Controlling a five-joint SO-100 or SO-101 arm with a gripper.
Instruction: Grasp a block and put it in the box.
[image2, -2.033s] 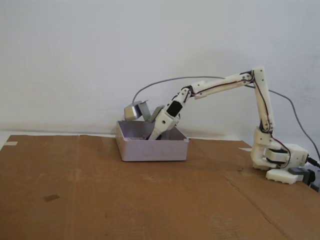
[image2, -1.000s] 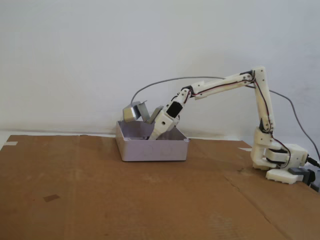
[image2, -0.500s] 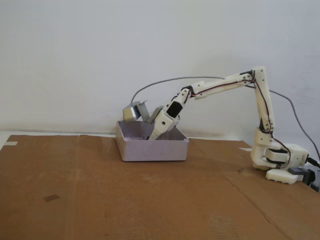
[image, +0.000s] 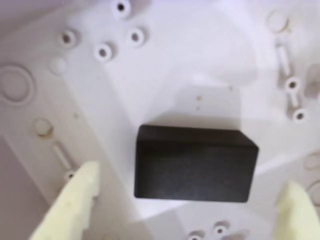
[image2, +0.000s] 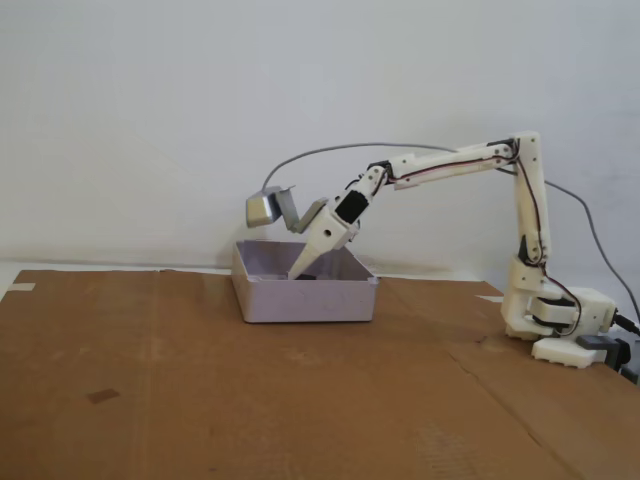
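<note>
A broad sheet of brown cardboard covers the desk in the fixed view, with a seam running across its right part and a small dark mark near the left front. A strip of pale surface shows beyond the cardboard's far edge. Behind it stands a plain white wall, evenly lit and bare.

The box sits on the cardboard toward the back, a little left of centre, its near wall facing the camera. The white arm stands on its base at the right edge and reaches over to the box — a grey cable arcs above it.

In the wrist view the block lies flat on the pale floor of the box, among small moulded rings and pegs. The tool is spread wide, one cream finger low at the left and the other low at the right, each clear of the block, holding nothing. In the fixed view the tool points down into the box.
</note>
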